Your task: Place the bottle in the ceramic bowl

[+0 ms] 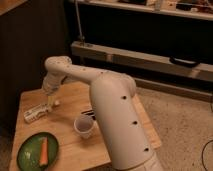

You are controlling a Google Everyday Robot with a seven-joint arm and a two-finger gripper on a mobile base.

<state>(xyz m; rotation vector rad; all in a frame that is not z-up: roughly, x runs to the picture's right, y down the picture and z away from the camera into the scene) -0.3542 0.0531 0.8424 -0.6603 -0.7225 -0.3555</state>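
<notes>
A big white robot arm point(117, 115) comes up from the 5 o'clock side of the view. It bends over a wooden table point(67, 107) and reaches down toward the table's 9 o'clock side. At the end of the arm is the gripper point(51, 102). It points down, and its jaws are spread wide with nothing held between them. The bottle point(36, 114) lies flat on its side on the table, at about 9 o'clock on the tabletop. It is whitish with a pale label. The gripper is right above the end of the bottle that points to 2 o'clock. I cannot tell if it touches the bottle. The ceramic bowl point(27, 152) sits at the 7 o'clock corner of the table. It is round, flat and dark green, and it is at 6 o'clock from the bottle, close by but not touching. A long orange thing point(43, 151) lies inside the bowl. A small white cup point(84, 126) stands upright near the middle of the table, at 4 o'clock from the gripper. A flat black bar point(88, 112) lies just past the cup at 12 o'clock, right next to the arm. Behind the table, at 12 o'clock, there is a dark shelf with a long grey rail point(150, 60).
</notes>
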